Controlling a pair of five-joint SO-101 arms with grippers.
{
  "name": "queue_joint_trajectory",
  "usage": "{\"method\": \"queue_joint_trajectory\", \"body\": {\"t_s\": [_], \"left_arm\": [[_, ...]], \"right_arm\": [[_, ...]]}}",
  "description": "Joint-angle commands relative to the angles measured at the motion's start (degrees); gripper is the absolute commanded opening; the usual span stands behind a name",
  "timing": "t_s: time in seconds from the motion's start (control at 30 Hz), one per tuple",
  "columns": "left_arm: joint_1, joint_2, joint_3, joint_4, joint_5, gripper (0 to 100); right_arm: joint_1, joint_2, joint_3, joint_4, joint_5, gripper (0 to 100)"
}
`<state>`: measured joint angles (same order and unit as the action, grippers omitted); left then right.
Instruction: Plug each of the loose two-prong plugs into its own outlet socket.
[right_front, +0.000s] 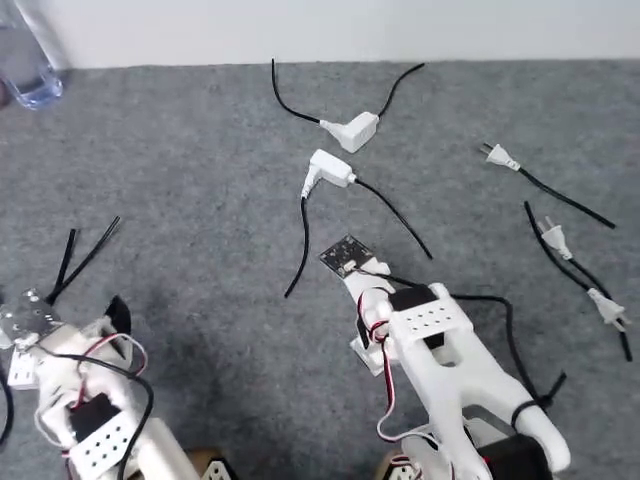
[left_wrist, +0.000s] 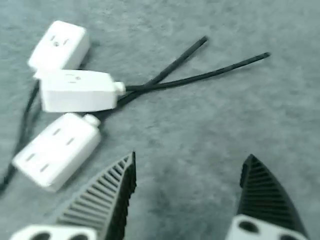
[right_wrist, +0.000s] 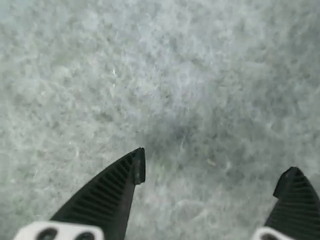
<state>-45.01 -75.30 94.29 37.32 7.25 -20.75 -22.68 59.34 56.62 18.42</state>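
Observation:
Three white outlet sockets lie together in the left wrist view: one (left_wrist: 60, 44), a second (left_wrist: 77, 91) and a third (left_wrist: 54, 148), with two black cords (left_wrist: 200, 77) running away from them. My left gripper (left_wrist: 190, 175) hangs open just beside the third socket, holding nothing. In the high view three loose two-prong plugs lie at the right: one (right_front: 495, 154), one (right_front: 552, 238) and one (right_front: 605, 306). My right gripper (right_wrist: 215, 170) is open above bare grey carpet. The right arm (right_front: 425, 325) stands mid-table, well left of the plugs.
Two white connector blocks (right_front: 355, 130) (right_front: 328, 168) lie at the back centre, each with black cords leaving both sides. A clear bottle (right_front: 25, 60) stands at the far left corner. The left arm (right_front: 75, 385) sits at the near left, with black cord ends (right_front: 85, 255) beside it.

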Motion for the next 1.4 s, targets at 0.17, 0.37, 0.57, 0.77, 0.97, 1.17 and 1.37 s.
{"method": "queue_joint_trajectory", "body": {"t_s": [0.17, 0.37, 0.57, 0.77, 0.97, 1.17, 1.37], "left_arm": [[-9.1, -0.5, -13.5, 21.9, -15.3, 32], [-11.9, -0.6, -10.6, 8.7, -28.0, 32], [-13.3, -0.3, -17.5, 12.9, -52.0, 32], [-13.1, 0.0, -30.3, 27.1, -56.4, 32], [-12.9, 0.6, -42.5, 36.7, -56.5, 32], [-13.3, 16.4, -54.5, 44.0, -56.5, 32], [-13.8, 42.3, -65.1, 47.7, -54.6, 32]], "right_arm": [[-0.3, -1.5, 0.0, -2.2, -0.2, 39.0], [-0.3, -1.5, 1.2, -4.5, -0.2, 39.0], [-0.2, -1.5, 1.2, -4.8, -0.2, 39.0], [-0.2, -1.5, 1.2, -4.8, -0.1, 39.0], [-0.2, -1.4, 1.3, -4.8, -0.1, 39.0], [-0.3, -1.5, 3.3, -7.1, 3.0, 39.0], [-0.4, -1.5, 3.3, -7.3, 3.3, 39.0]]}}
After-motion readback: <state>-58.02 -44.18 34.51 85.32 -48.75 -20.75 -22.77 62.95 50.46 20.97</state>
